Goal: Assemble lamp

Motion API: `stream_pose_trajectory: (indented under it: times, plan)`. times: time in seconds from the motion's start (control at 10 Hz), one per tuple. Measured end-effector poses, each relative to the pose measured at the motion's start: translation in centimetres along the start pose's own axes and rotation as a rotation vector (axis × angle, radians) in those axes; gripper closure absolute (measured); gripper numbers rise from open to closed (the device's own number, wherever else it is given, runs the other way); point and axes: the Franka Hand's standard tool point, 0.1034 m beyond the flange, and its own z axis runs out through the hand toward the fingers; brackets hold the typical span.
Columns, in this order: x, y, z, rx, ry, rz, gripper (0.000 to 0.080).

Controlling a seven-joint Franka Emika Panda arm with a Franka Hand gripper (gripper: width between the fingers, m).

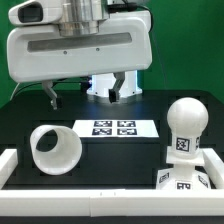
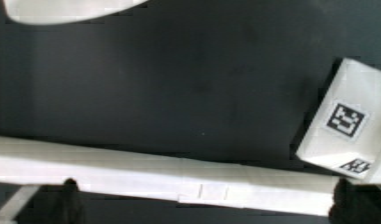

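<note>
The shade [image 1: 55, 148] lies on its side on the black table at the exterior view's left, with its opening towards the camera. The bulb [image 1: 185, 125] stands upright at the exterior view's right, with a tag on its stem. The square base [image 1: 105, 84] lies at the front right, below the bulb. In the wrist view the base [image 2: 347, 120] shows two tags and lies beside one fingertip. My gripper [image 1: 88, 90] hangs open and empty over the front of the table. Its dark fingertips [image 2: 62, 200] stand wide apart in the wrist view, holding nothing.
The marker board [image 1: 114, 127] lies flat mid-table. A low white wall [image 1: 20, 165] borders the table's front and sides, and a white wall bar [image 2: 187, 170] runs between the fingertips in the wrist view. The tagged white base [image 1: 182, 182] sits by the front right corner.
</note>
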Motion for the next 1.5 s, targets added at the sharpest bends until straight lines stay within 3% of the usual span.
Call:
stream_pose_trajectory:
  times: [0.3,0.5,0.6,0.7,0.8,1.0,1.1,1.3,1.4,1.5]
  plan:
    - [-0.3,0.6,0.2,-0.001,-0.005,-0.124,0.0101]
    - [-2.1,4.6,1.3,-0.035,-0.044,-0.084,0.0101]
    - [-3.2,7.0,2.4,-0.04,-0.071,-0.078,0.0101]
    - [-3.7,8.5,3.7,-0.015,-0.115,-0.076,0.0101]
    - [-3.1,8.4,3.6,-0.02,-0.109,-0.07,0.0101]
    - [-3.8,7.7,3.9,0.0,-0.197,-0.062,0.0101]
    - [-3.9,7.9,4.2,-0.003,-0.262,-0.067,0.0101]
    - [-4.3,9.9,5.9,-0.059,-0.427,-0.048,0.0101]
    - [-3.8,10.1,6.3,-0.103,-0.482,0.003,0.0101]
    - [-4.5,9.8,7.1,-0.103,-0.555,0.067,0.0101]
